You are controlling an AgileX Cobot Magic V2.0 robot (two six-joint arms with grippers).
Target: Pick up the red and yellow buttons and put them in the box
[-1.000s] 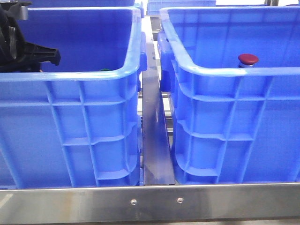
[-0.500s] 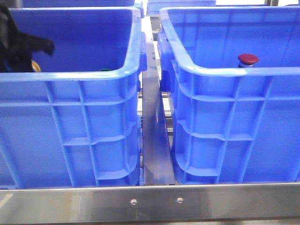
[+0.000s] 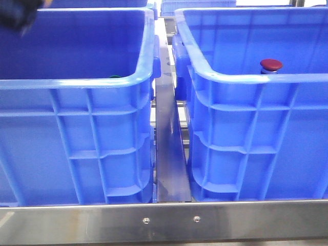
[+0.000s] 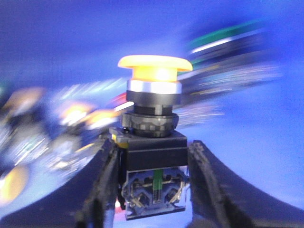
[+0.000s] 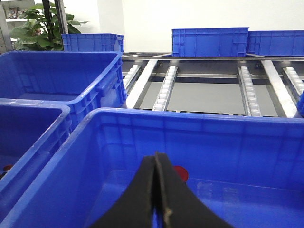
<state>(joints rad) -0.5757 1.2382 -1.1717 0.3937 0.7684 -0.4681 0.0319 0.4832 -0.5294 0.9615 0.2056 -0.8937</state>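
My left gripper [image 4: 153, 183] is shut on the black body of the yellow button [image 4: 154, 66], which stands upright between the fingers. In the front view that gripper [image 3: 20, 13] is only a dark blur at the top left corner, above the left blue crate [image 3: 77, 82]. The red button [image 3: 270, 65] stands inside the right blue box [image 3: 256, 78], near its front wall. My right gripper [image 5: 156, 159] is shut on nothing and hangs over that box [image 5: 190, 124]. The red button [image 5: 181, 174] peeks out behind its fingers.
A green button [image 3: 114, 77] shows as a sliver behind the left crate's front rim, and as a blur [image 4: 228, 35] in the left wrist view. A steel rail [image 3: 169, 154] runs between the crates. More blue crates [image 5: 211, 42] and roller tracks [image 5: 166, 88] lie beyond.
My left gripper has risen out of the left crate toward the upper left, carrying the yellow button. The red button and both crates have not moved.
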